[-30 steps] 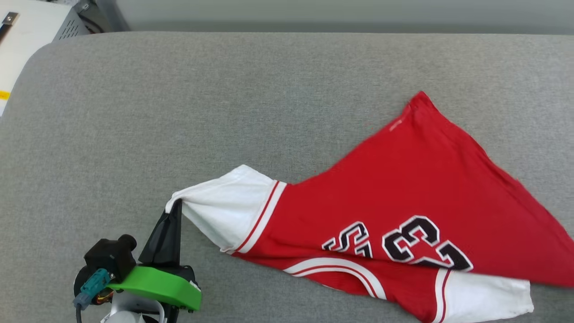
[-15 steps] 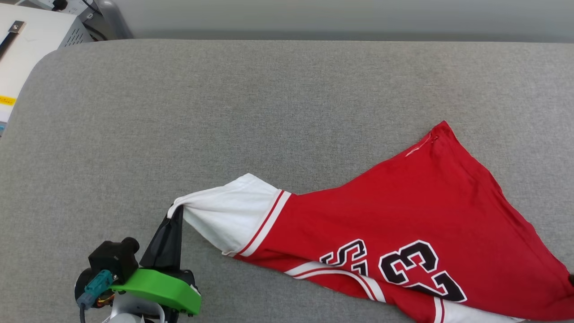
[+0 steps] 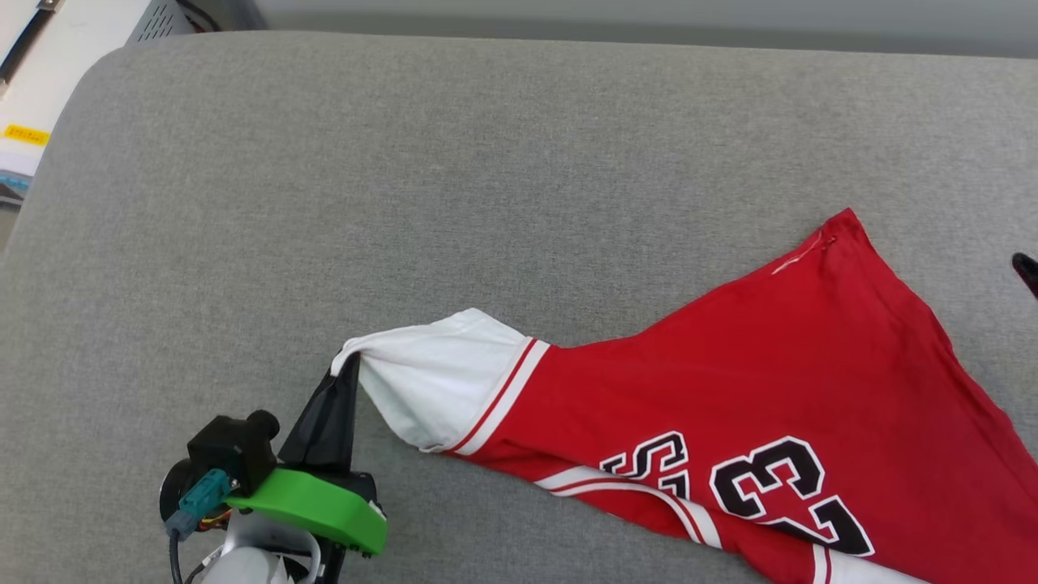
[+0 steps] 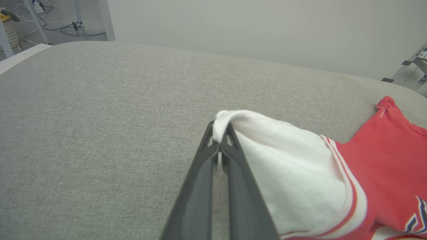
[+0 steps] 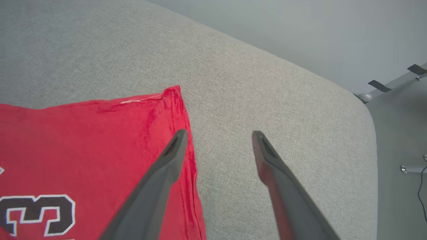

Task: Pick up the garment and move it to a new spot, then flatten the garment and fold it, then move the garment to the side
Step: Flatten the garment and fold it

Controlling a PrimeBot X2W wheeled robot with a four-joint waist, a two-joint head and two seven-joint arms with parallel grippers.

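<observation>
Red garment (image 3: 730, 381) lies stretched, left hand (image 3: 345, 367) pinching its white sleeve (image 3: 438, 381).

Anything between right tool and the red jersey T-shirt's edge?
No. Right wrist view: open right tool sits at the edge of the red jersey T-shirt; only that edge and bare grey fabric surface between its fingers.

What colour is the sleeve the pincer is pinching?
White sleeve, with red-striped trim; left wrist view shows it best.

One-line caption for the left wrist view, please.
Left gripper shut on the white sleeve of the red garment, over the grey padded surface.
</observation>
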